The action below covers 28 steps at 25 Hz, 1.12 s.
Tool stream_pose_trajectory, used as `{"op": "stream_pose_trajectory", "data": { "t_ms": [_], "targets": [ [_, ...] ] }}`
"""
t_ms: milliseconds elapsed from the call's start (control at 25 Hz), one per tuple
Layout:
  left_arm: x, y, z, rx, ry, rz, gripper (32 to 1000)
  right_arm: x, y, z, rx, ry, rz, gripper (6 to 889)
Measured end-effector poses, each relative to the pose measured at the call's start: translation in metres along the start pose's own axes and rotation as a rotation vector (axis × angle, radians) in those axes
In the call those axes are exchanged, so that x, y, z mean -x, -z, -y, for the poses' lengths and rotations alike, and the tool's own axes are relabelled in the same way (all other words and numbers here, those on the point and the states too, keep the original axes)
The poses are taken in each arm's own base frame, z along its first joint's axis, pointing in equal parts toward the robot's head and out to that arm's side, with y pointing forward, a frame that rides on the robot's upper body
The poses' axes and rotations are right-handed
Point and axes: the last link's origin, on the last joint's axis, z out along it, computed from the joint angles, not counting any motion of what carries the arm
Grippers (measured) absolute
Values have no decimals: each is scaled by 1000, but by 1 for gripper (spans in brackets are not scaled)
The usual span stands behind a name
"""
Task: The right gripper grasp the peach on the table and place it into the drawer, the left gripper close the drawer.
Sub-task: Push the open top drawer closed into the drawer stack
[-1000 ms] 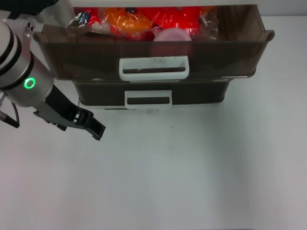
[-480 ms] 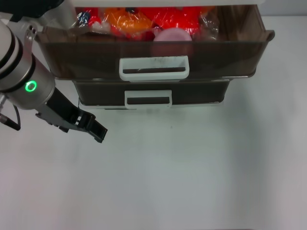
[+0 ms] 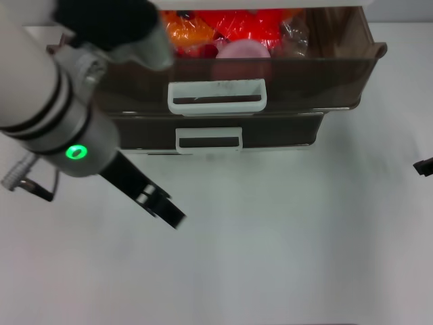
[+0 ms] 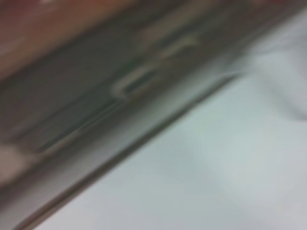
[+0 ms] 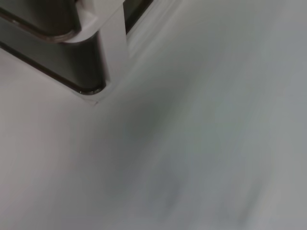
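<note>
Peach (image 3: 243, 49) sits inside the open drawer (image 3: 325, 78) at top centre of the head view, among red and orange packets (image 3: 237, 24). Left claw (image 3: 166, 210) hangs lower left over the desk (image 3: 284, 257); right claw (image 3: 424, 166) peeks in at right edge; neither's finger state can be told. Left wrist view shows a blurred drawer front; right wrist view, a cabinet corner (image 5: 91, 72).

Blurred dark-brown drawer (image 4: 72, 100) front runs diagonally, white handle (image 4: 139, 81) showing; white table (image 4: 216, 167) beside it.

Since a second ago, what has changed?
The left claw swung toward the table's middle, its arm now crossing the drawer's left end. The right claw's tip appeared at the right edge. The peach stayed in the open drawer.
</note>
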Motion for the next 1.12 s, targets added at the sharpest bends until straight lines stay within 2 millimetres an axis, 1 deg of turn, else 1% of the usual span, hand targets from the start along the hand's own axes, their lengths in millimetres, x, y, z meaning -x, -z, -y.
{"op": "stream_pose_trajectory", "data": {
  "t_ms": [160, 240, 320, 520, 800, 1000, 1120],
  "targets": [
    [-9, 8, -30, 60, -212, -25, 884, 3, -1, -2, 4, 7, 2, 867],
    [-16, 12, -40, 85, -312, -47, 884, 7, -1, -2, 2, 13, 7, 865],
    [-23, 14, -45, 94, -386, -78, 884, 11, 0, -2, -1, 20, 14, 866],
    [-38, 15, -53, 113, -509, -130, 884, 19, 1, -3, -7, 29, 29, 866],
    [-55, 19, -62, 188, -582, -162, 884, 22, 0, -6, 4, 34, 28, 865],
    [-66, 21, -54, 191, -592, -190, 884, 24, -1, -8, 13, 36, 31, 866],
    [-70, 20, -49, 197, -590, -195, 884, 24, -1, -9, 14, 34, 36, 866]
  ]
}}
